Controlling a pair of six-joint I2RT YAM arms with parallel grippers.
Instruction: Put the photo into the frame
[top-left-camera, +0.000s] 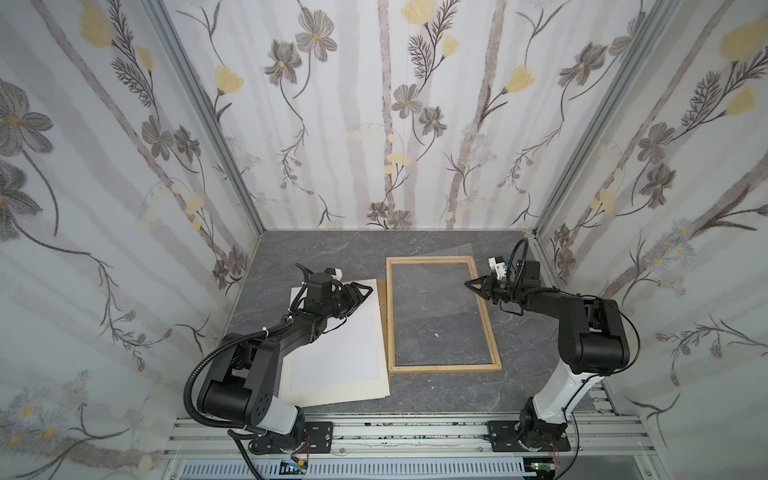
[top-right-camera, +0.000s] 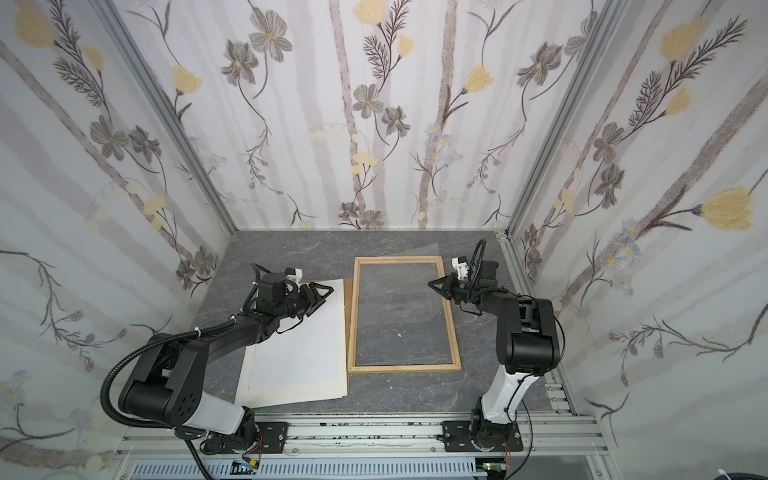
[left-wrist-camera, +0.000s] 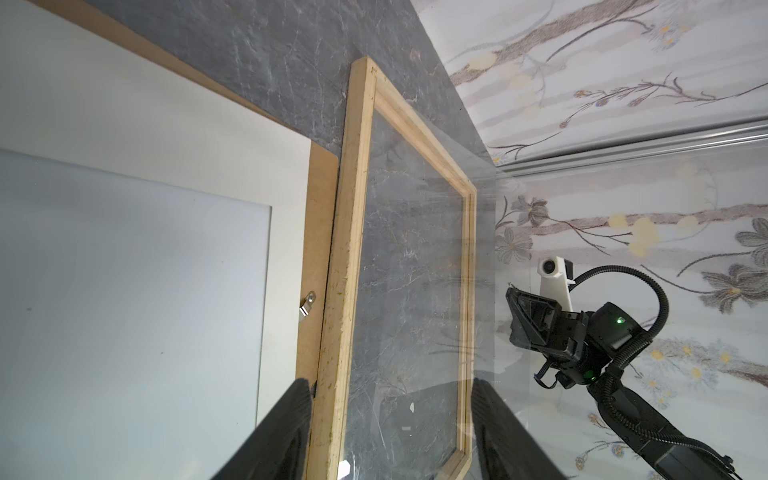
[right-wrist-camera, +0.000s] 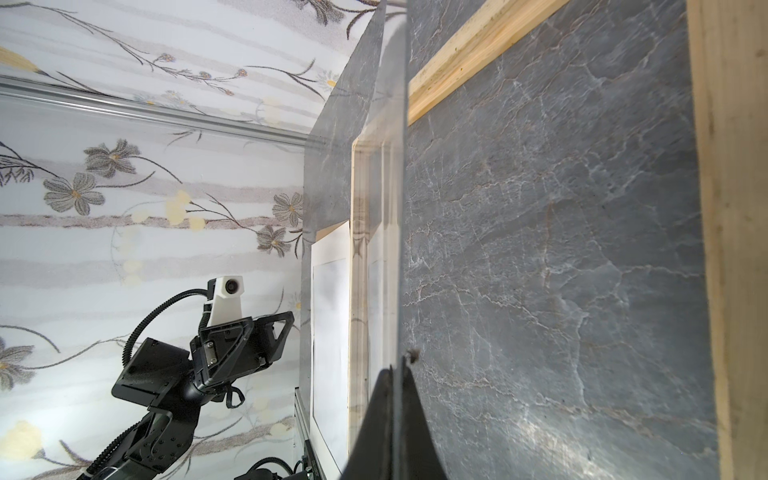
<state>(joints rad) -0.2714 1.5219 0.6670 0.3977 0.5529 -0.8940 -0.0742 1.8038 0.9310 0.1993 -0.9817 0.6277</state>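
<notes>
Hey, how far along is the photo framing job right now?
Early. The frame lies open on the table, backing board already out. The right gripper pinches a clear pane edge over it; the left gripper hovers open above the photo. The photo is not yet in the frame.

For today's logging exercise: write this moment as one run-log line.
photo: beside frame | left end effector: open | right end effector: shut on clear pane

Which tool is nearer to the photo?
Left. The left tool is over the photo's far corner, next to the frame. The right tool is across the frame at its other long rail, pinching a clear pane.
</notes>
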